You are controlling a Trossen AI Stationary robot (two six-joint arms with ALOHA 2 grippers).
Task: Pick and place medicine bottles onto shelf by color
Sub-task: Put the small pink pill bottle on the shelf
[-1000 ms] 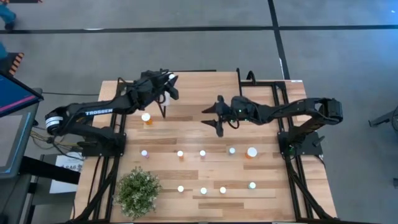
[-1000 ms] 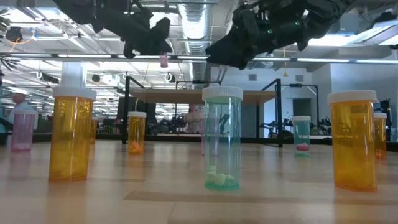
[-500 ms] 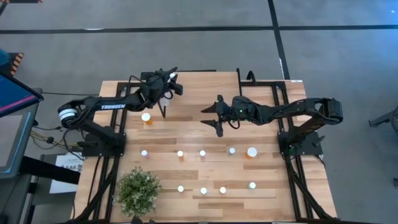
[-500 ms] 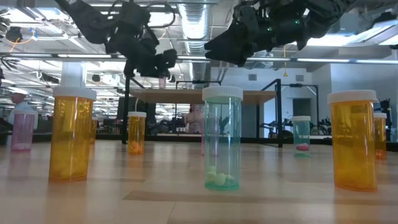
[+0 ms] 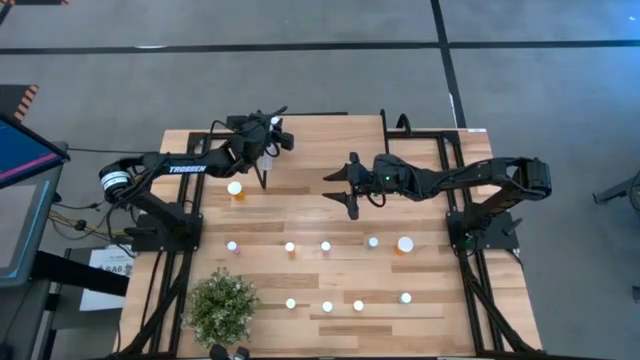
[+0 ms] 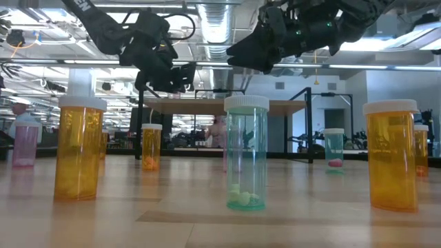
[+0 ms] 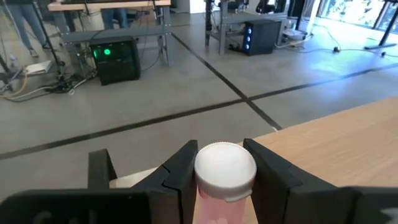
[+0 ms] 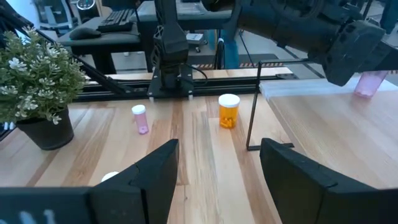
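Left wrist view — left gripper [image 7: 225, 180] over the shelf [image 8: 323, 109], fingers [image 7: 181, 174] grasping a pink medicine bottle [image 7: 224, 186] by its white cap | right gripper [image 5: 345, 192] released, hovering above mid-table | remaining bottles [image 5: 326, 246] stand on the table [image 5: 320, 215].

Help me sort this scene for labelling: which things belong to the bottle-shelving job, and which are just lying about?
Job:
- pink bottle in the left tool
- shelf
- large orange bottle
- teal bottle
- right tool, open, waiting mid-table

Lying about:
- potted plant
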